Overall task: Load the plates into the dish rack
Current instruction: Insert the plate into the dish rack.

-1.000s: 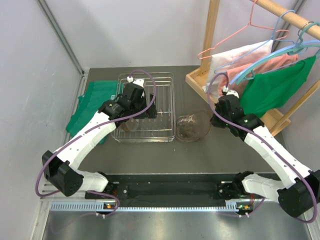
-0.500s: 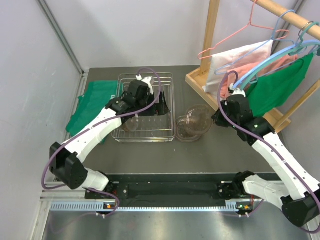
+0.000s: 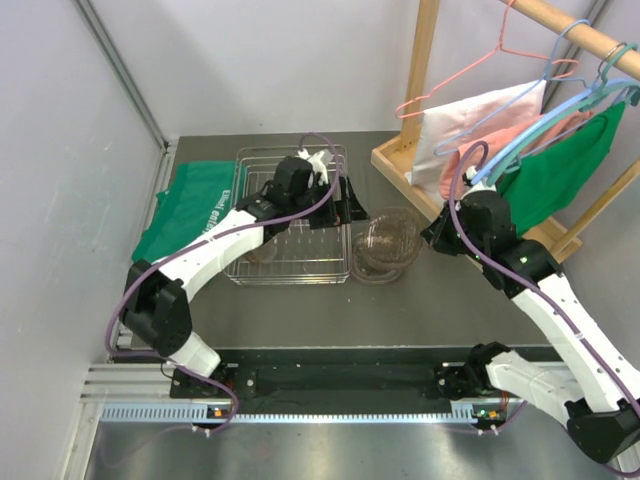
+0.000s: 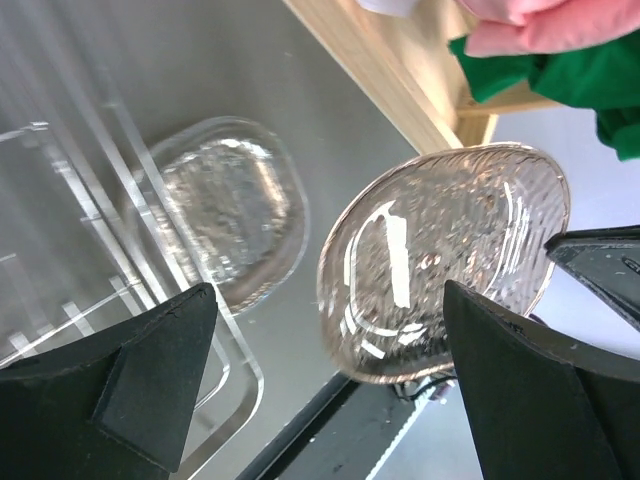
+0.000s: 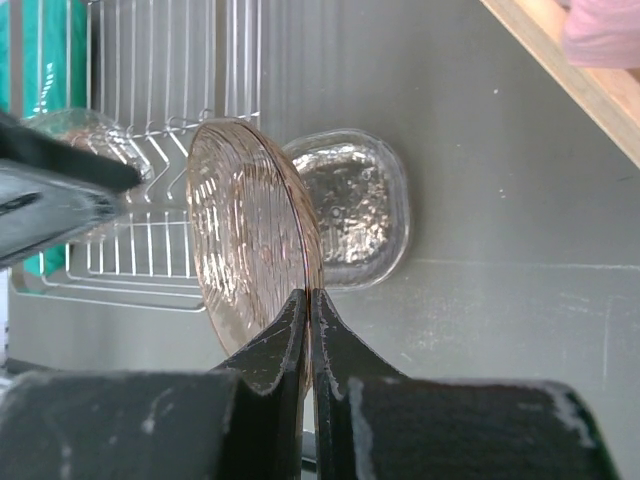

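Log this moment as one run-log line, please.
right pincer: shut on brown plate above table | left pincer: open, facing it | clear plate: flat on table

On my feed, the round pinkish-brown tinted glass plate (image 5: 250, 230) shows fine curved ridges and bright white glints. The rounded clear glass plate (image 5: 345, 210) has a pebbled, bubbly centre. The rectangular silver wire dish rack (image 3: 290, 281) is a grid of thin parallel bars against the dark grey matte table (image 3: 400, 310). I also see a flat green cloth (image 3: 185, 205), a bright green hanging garment (image 3: 565, 175), a soft pink garment (image 4: 520, 25) and a pale wooden frame (image 3: 425, 60).
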Controlling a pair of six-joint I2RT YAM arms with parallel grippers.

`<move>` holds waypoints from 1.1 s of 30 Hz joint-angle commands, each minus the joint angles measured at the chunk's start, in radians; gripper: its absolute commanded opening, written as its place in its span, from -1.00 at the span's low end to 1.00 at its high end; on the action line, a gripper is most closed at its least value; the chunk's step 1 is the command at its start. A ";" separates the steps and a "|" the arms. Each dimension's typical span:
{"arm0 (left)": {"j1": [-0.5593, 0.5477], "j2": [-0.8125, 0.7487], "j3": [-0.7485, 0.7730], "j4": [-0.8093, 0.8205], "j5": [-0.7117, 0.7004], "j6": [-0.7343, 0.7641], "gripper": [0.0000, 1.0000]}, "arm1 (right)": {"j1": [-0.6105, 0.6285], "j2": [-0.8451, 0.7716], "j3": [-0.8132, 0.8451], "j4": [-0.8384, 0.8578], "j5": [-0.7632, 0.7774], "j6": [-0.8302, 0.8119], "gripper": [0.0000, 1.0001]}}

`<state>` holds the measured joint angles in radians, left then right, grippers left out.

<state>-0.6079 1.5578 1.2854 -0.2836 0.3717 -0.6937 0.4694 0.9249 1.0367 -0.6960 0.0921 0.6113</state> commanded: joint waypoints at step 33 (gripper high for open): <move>-0.075 -0.054 -0.067 0.215 0.082 -0.066 -1.00 | 0.011 -0.017 0.000 0.069 -0.071 0.030 -0.83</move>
<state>-0.6689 1.5497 1.1622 -0.0109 0.5098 -0.8219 0.4683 0.9066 1.0348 -0.6952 0.0940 0.6296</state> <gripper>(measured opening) 0.049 0.034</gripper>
